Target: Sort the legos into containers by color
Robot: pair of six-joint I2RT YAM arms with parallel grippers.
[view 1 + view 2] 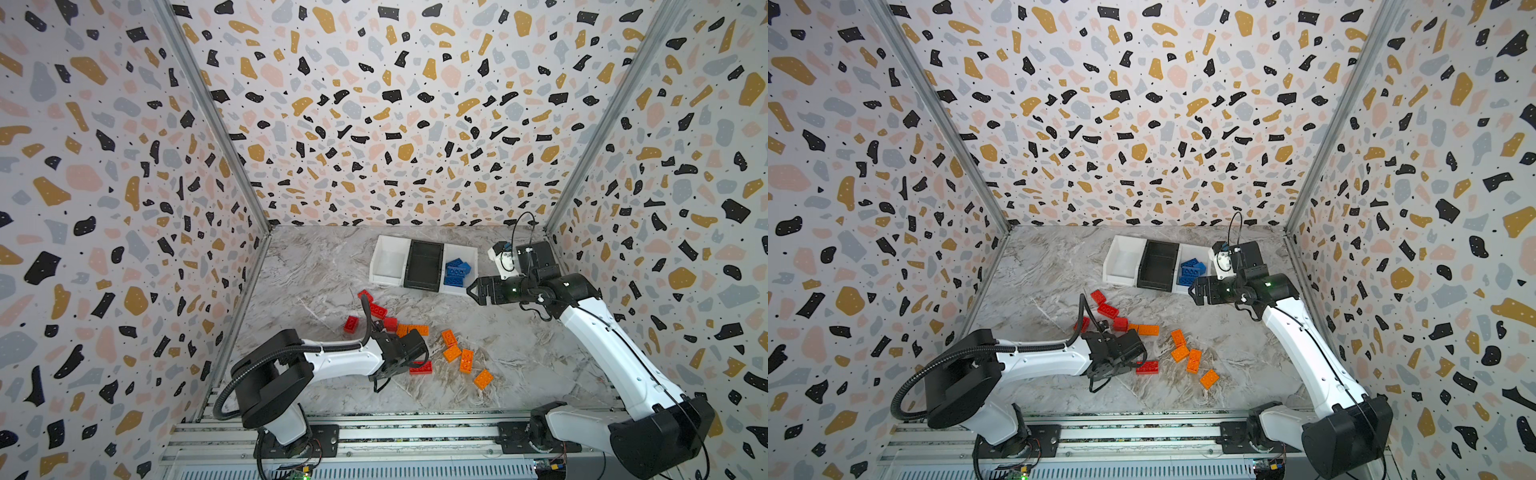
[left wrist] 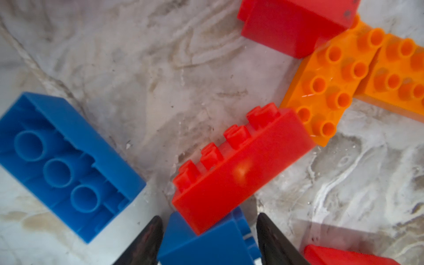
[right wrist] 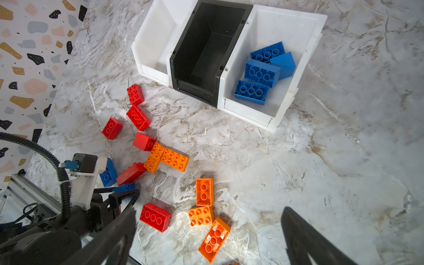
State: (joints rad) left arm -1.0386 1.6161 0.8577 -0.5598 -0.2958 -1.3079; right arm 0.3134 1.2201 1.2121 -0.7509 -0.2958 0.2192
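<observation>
Blue is the only colour getting anywhere so far: four blue legos (image 3: pixel 263 73) are lying in the white end bin (image 3: pixel 321 25) of the containers (image 1: pixel 392 238), at the right arm's end of the row. The black middle bin (image 3: pixel 206 52) and the other white bin (image 3: pixel 153 41) are standing empty. Red bricks (image 3: pixel 137 118) and orange bricks (image 3: pixel 175 159) are lying scattered on the marble table (image 3: pixel 321 172), well short of the containers on the robot's side, and none of them is sitting in a bin. Two more blue pieces are waiting in that same scatter: an upturned blue brick (image 2: pixel 66 165) and a second blue brick (image 2: pixel 206 245), which is touching a red brick on its side (image 2: pixel 241 165). The left gripper (image 2: pixel 208 219) is straddling that second blue brick, its jaws standing half narrowed on either side of it, and I cannot tell whether they are pressing on it yet. The right gripper (image 1: pixel 473 290) is hovering empty, jaws spread wide, just beside the near corner of the bin holding the blue. To my eye the job is sitting at maybe a fifth done. Blue is nearly finishing, while red and orange are waiting entirely, each with an empty bin to fill.
</observation>
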